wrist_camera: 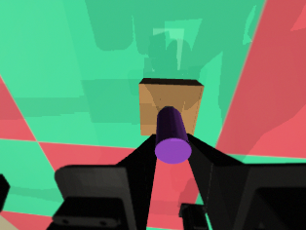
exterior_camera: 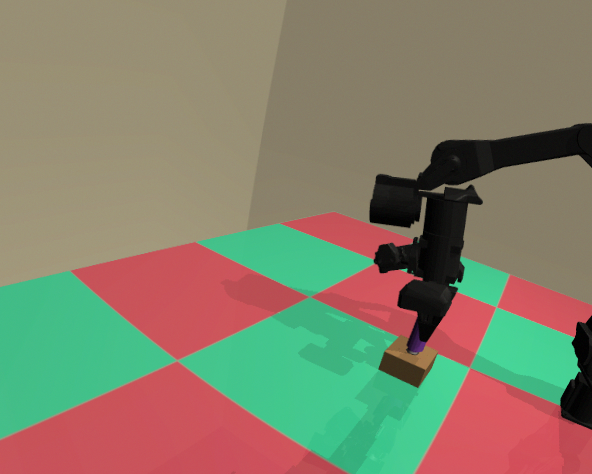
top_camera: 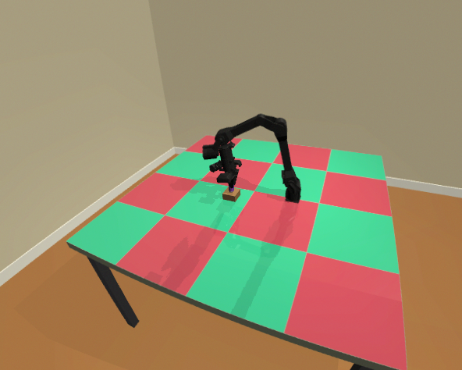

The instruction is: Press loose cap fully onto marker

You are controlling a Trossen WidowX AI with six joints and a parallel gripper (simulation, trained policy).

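Note:
The tan holder block (top_camera: pixel 229 197) (exterior_camera: pixel 402 364) (wrist_camera: pixel 148 114) sits on a green square. The purple cap (top_camera: pixel 231 190) (exterior_camera: pixel 415 345) (wrist_camera: pixel 172 150) is upright with a slight lean, over the marker, its lower end close to the block's top. Only a thin pale sliver of the marker (exterior_camera: pixel 412 352) shows beneath the cap; the rest is hidden. My gripper (top_camera: pixel 232 186) (exterior_camera: pixel 422 335) (wrist_camera: pixel 170 137) points down, shut on the cap, with a finger on each side. Whether the cap is clicked fully on cannot be told.
The arm (top_camera: pixel 282 131) (exterior_camera: pixel 536 147) arches from its base (top_camera: pixel 293 193) (exterior_camera: pixel 587 403), to the right of the block in the top and exterior views. The table (top_camera: pixel 263 275) (exterior_camera: pixel 245 387) has red and green squares, with arm shadows across it.

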